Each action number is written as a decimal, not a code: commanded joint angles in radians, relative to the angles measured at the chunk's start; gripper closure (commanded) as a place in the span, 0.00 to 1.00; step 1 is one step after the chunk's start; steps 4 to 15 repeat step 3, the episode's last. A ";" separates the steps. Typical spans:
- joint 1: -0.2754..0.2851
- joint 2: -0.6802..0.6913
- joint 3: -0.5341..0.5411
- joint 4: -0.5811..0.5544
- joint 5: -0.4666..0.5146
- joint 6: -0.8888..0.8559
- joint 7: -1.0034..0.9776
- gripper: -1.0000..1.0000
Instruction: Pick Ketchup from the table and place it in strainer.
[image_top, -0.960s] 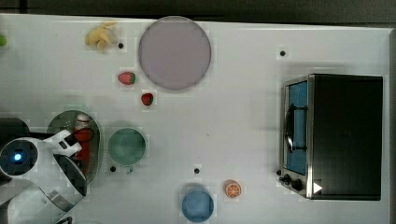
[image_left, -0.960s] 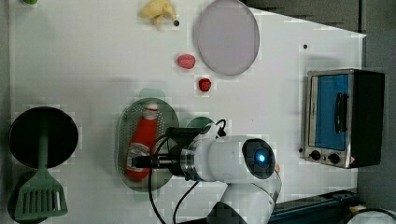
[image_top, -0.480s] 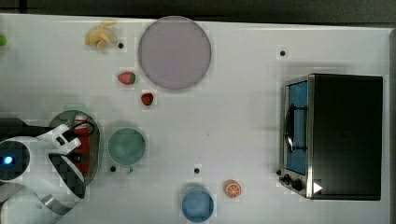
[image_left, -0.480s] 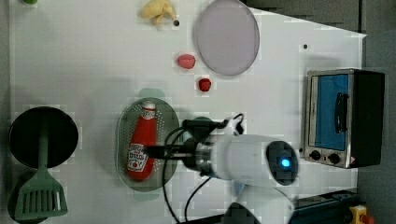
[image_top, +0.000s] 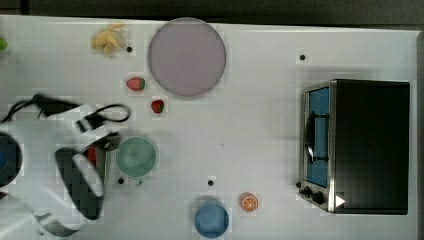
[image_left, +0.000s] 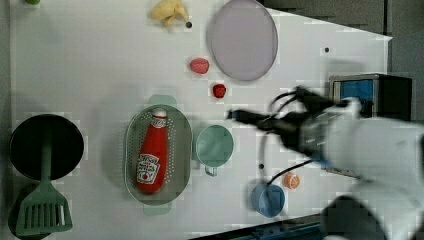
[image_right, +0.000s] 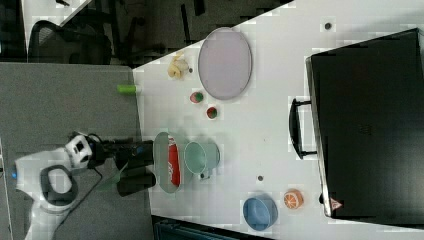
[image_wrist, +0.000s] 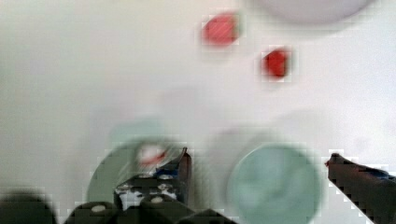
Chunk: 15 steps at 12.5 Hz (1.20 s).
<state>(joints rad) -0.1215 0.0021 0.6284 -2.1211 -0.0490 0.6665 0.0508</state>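
Note:
The Ketchup (image_left: 151, 156), a slim red bottle with a white cap, lies lengthwise inside the pale green strainer (image_left: 181, 131), cap towards the strawberries. In the right view the Ketchup (image_right: 173, 162) rests in the strainer (image_right: 161, 150) beside the teal bowl. My gripper (image_wrist: 259, 159) is open and empty, its two dark fingers (image_wrist: 183, 169) wide apart, high above the teal bowl (image_wrist: 274, 183) with the bottle cap (image_wrist: 152, 156) off to one side. In the left view the gripper (image_left: 239, 116) hangs to the right of the strainer, apart from the bottle.
A round teal bowl (image_left: 214, 145) sits next to the strainer. Two strawberries (image_left: 199, 65), a grey-lilac plate (image_left: 243, 39) and bananas (image_left: 170, 10) lie farther off. A black pan (image_left: 65, 150) with a green spatula (image_left: 42, 212), a blue bowl (image_left: 267, 200), an orange half (image_left: 291, 180) and a toaster oven (image_top: 355, 145) ring the area.
The arm has lifted and swung away from the strainer, towards the left view's right. The Ketchup stays lying in the strainer, now fully uncovered in the left view.

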 joint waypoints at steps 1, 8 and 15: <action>-0.110 -0.068 -0.139 0.034 0.009 -0.138 0.051 0.00; -0.123 -0.097 -0.239 0.099 0.009 -0.251 0.041 0.00; -0.123 -0.097 -0.239 0.099 0.009 -0.251 0.041 0.00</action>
